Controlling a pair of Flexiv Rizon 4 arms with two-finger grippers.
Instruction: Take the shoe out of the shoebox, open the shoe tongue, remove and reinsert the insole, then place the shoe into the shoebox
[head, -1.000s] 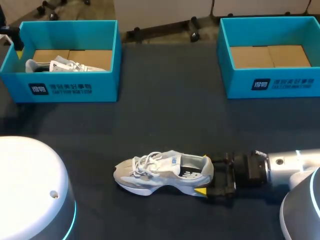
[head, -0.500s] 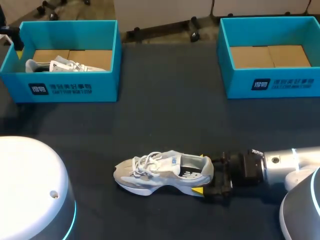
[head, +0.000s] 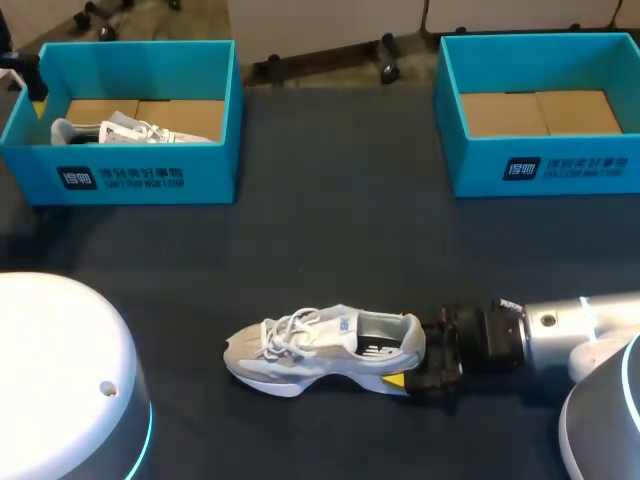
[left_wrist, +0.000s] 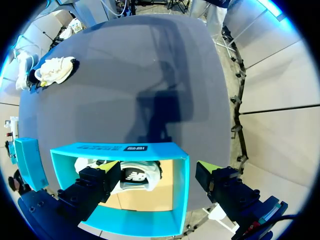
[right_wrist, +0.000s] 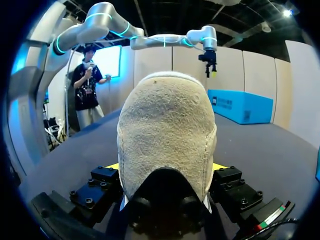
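Note:
A grey-and-white shoe (head: 325, 350) lies on its sole on the dark table, toe to the left, laces done up. My right gripper (head: 408, 355) comes in low from the right and is shut on the heel, one yellow tip showing at the near side. In the right wrist view the fuzzy heel (right_wrist: 167, 130) fills the gap between the fingers of the right gripper (right_wrist: 165, 167). My left gripper (left_wrist: 157, 185) hangs open above the left shoebox (left_wrist: 120, 148), far from the shoe (left_wrist: 56, 70); the head view shows the left gripper (head: 35, 100) at that box's left edge.
The left teal shoebox (head: 150, 180) stands at the back left with a second white shoe (head: 135, 130) inside. A matching teal shoebox (head: 560, 170) at the back right shows only its cardboard floor. Bare dark table lies between the boxes and the shoe.
My right gripper has pushed in leftwards around the heel and its fingers have drawn closer. The shoe has slid slightly to the left. The left arm has stayed put.

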